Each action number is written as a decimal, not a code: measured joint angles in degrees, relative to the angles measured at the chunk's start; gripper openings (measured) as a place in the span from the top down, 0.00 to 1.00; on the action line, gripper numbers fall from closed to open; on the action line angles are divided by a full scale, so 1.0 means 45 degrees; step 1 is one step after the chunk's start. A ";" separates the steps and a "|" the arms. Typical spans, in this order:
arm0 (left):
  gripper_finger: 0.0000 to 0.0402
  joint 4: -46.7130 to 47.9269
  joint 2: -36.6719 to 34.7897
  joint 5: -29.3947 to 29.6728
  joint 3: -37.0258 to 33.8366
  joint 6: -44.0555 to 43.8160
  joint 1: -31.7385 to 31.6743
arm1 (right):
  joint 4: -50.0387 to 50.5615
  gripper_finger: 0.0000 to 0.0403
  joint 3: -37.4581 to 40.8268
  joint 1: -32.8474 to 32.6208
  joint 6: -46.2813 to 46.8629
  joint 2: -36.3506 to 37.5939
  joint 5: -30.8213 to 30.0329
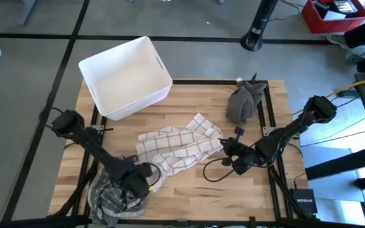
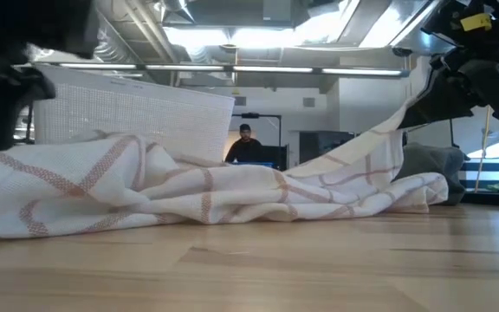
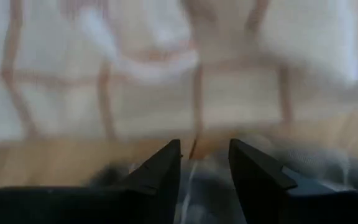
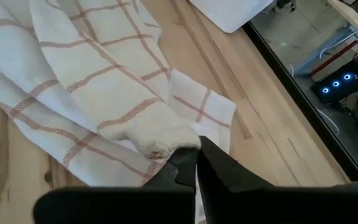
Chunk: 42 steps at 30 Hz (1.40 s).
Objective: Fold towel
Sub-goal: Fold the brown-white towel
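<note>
I am watching the white towel with reddish-brown checks point(image 1: 177, 147) lying crumpled at the middle of the wooden table point(image 1: 189, 95), in front of the white bin point(image 1: 125, 76). My right gripper point(image 1: 224, 147) is pinching the towel's right edge, fingers closed on the cloth. My left gripper point(image 1: 151, 175) is hovering at the towel's near left corner, fingers slightly apart, over a grey checked cloth point(image 1: 115, 197).
</note>
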<state>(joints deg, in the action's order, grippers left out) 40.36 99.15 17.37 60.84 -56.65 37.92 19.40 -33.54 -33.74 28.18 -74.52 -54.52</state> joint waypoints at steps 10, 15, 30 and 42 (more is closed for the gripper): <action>0.68 -0.1709 0.0054 0.1587 -0.0558 0.1038 -0.0699 | 0.0010 0.98 0.0000 0.0000 -0.0039 0.0000 0.0028; 0.68 -0.2845 0.0078 0.1606 -0.0558 0.2402 -0.0779 | 0.0009 0.98 0.0000 0.0000 -0.0024 0.0000 0.0029; 0.79 -0.2690 0.1059 0.2634 -0.0550 0.3299 -0.1217 | 0.0015 0.98 -0.0010 0.0000 -0.0073 0.0000 0.0131; 0.99 0.4384 -0.1272 0.3785 0.3285 0.3080 -0.0897 | 0.2232 0.98 -0.4344 -0.0754 -0.3027 0.0559 -0.1259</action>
<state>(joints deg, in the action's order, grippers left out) 60.09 93.43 34.40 75.62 -42.78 33.89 29.44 -53.09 -37.13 14.56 -72.01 -60.19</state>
